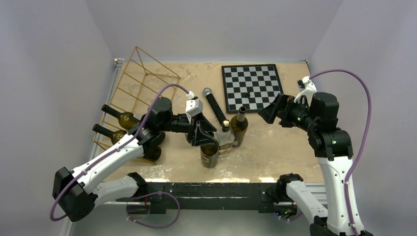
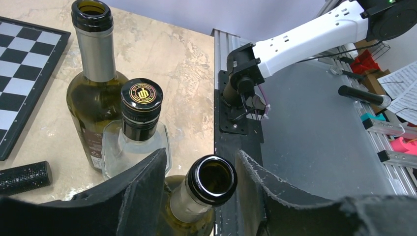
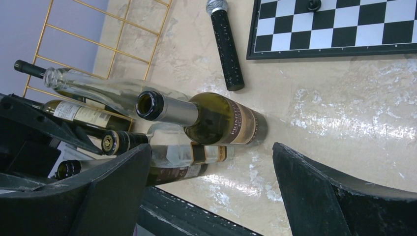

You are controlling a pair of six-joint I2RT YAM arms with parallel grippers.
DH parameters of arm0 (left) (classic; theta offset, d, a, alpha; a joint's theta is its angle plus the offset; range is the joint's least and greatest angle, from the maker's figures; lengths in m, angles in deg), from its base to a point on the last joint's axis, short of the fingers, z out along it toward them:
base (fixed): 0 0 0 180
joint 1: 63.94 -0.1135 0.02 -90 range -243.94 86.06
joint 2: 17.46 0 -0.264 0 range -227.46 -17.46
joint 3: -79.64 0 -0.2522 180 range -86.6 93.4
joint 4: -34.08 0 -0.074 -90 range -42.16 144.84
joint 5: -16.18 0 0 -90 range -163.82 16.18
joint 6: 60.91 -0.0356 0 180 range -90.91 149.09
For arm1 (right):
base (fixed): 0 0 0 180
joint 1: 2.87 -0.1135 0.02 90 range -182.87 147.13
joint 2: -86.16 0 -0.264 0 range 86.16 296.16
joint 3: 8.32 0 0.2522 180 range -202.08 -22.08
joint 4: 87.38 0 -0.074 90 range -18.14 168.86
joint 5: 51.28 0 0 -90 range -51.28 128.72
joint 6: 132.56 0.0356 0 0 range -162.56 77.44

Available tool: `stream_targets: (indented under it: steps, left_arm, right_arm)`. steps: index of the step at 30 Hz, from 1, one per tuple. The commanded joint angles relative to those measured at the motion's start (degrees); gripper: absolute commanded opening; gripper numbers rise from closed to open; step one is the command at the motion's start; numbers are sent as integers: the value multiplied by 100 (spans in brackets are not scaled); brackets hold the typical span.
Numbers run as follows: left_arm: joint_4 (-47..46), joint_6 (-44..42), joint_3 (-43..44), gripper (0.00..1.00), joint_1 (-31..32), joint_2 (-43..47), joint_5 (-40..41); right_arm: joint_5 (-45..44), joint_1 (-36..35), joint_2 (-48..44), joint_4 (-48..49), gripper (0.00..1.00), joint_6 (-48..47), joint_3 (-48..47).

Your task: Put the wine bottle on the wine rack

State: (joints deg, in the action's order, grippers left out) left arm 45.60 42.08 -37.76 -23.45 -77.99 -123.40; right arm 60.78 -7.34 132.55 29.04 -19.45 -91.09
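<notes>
Four bottles stand upright mid-table. The nearest is a green wine bottle (image 1: 210,155) with an open mouth (image 2: 212,179). My left gripper (image 1: 205,137) is open with its fingers (image 2: 142,189) on either side of this bottle's neck; a gap shows on the left side, and the right finger is close to the lip. Behind it stand a clear bottle with a black-and-gold cap (image 2: 141,98), an olive bottle (image 2: 93,44) and another clear bottle. The gold wire wine rack (image 1: 142,81) lies at the far left with dark bottles (image 1: 120,118) on it. My right gripper (image 1: 269,113) is open and empty, above the table right of the bottles.
A black microphone (image 1: 215,105) lies behind the bottles. A black-and-white chessboard (image 1: 252,87) lies at the back right. The table's black front rail (image 1: 216,189) runs just in front of the near bottle. Grey walls close in both sides.
</notes>
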Motion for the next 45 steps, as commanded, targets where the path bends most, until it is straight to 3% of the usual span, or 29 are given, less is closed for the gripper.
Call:
stream_targets:
  steps: [1,6,13,23,28,45]
  left_arm:
    - [-461,27,-77,54,93,-91,-36]
    - [-291,-90,-92,45,167,-108,73]
    - [37,-302,13,0,194,65,499]
    - [692,-485,305,0,193,717,1308]
    - [1471,-455,699,0,190,918,2558]
    - [3367,-564,1546,0,149,1232,5441]
  right_arm:
    - [74,15,27,95,98,-42,-239]
    - [96,8,12,118,98,-48,-219]
    - [79,11,32,135,98,-35,-192]
    - [37,11,-18,148,98,-31,-163]
    - [34,16,-25,167,98,-9,-141]
    - [51,14,28,223,98,62,-91]
